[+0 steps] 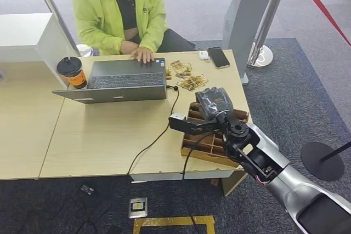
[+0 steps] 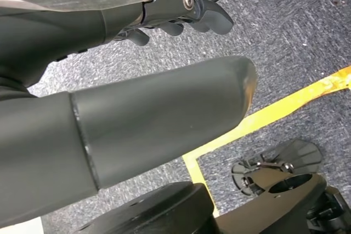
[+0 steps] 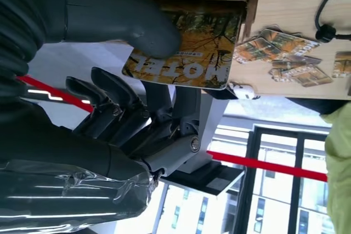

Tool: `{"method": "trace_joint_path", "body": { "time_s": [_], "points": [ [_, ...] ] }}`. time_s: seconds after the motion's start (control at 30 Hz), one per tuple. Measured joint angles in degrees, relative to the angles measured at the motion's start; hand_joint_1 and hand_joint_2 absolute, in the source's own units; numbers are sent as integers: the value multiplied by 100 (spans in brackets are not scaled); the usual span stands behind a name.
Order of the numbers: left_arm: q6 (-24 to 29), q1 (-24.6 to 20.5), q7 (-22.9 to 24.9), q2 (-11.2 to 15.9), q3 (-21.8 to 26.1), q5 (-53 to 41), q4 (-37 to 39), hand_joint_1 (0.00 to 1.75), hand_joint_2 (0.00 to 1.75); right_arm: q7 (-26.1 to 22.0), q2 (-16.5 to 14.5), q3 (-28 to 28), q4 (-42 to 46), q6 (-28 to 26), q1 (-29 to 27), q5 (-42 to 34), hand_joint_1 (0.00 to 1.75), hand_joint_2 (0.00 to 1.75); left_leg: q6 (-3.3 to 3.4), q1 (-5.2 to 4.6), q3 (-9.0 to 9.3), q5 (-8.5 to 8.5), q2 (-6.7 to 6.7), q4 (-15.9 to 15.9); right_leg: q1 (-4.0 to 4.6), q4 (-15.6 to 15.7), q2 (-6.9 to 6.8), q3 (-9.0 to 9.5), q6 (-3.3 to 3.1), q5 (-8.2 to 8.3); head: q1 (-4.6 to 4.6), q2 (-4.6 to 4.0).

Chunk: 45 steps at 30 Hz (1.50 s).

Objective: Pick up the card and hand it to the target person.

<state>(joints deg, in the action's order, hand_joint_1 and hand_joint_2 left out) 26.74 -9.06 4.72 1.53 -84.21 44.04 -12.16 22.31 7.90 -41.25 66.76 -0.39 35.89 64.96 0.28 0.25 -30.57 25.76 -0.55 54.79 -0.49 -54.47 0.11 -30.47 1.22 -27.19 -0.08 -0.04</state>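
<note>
My right hand (image 1: 214,103) hovers over the far end of a wooden divided tray (image 1: 205,147) at the table's right side. In the right wrist view its thumb (image 3: 136,23) and dark fingers (image 3: 120,102) pinch a card (image 3: 203,53) with an autumn-forest picture and the word HOTEL. Several similar cards (image 1: 188,76) lie loose on the table past the tray, also visible as a scatter of cards (image 3: 286,53) from the wrist. A person in a yellow-green jacket (image 1: 118,9) sits across the table, one hand (image 1: 142,54) on a laptop. My left hand (image 2: 157,113) hangs over the carpet, holding nothing.
An open laptop (image 1: 120,80) and a lidded coffee cup (image 1: 72,72) stand at the table's left. A phone (image 1: 218,57) and a small white case (image 1: 203,55) lie at the far right corner. A black cable (image 1: 155,138) crosses the tabletop. A red barrier belt (image 1: 318,4) runs at the right.
</note>
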Motion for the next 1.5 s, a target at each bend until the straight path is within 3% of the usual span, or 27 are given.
{"method": "trace_joint_path", "body": {
  "time_s": [0.37, 0.77, 1.03, 1.4, 1.43, 1.5],
  "points": [
    [70, 70, -39, 15, 0, 110, 0, 0, 0, 78, 174, 193, 1551, 445, 167, -761, 175, 175, 0, 0, 1, 0, 4, 0, 0, 0, 4, -2, 0, 0, -1, 0],
    [99, 72, -38, 13, 0, 89, 0, 0, 0, 228, 286, 311, 2365, 115, 544, -779, 175, 175, 0, 0, 0, 0, 3, 0, 0, 0, 2, -1, 0, 0, 1, 0],
    [21, -25, 51, -18, -9, -68, -1, 0, 0, 120, 206, 205, 1618, -351, 900, -622, 175, 175, 0, 0, -3, 0, -3, -1, 0, -1, -4, 3, 0, 0, 1, 0],
    [-75, -176, 165, -79, -115, -245, 0, 0, 0, 290, -327, 7, -654, -1265, 1755, 129, 175, 175, -1, 0, -4, -1, -9, 0, 0, -2, -8, 3, 0, 0, 1, 0],
    [-75, -178, 167, -84, -122, -247, 0, 0, 0, 308, -366, -8, -823, -1302, 1808, 181, 172, 175, -1, 0, -4, -1, -10, 0, 0, -2, -9, 3, 0, 0, 2, 0],
    [-75, -180, 173, -91, -138, -251, 1, 0, 0, 343, -426, -31, -1080, -1344, 1887, 270, 150, 175, -1, 0, -4, -1, -10, 0, 0, -2, -9, 3, 0, 0, 0, 0]
  ]
}}
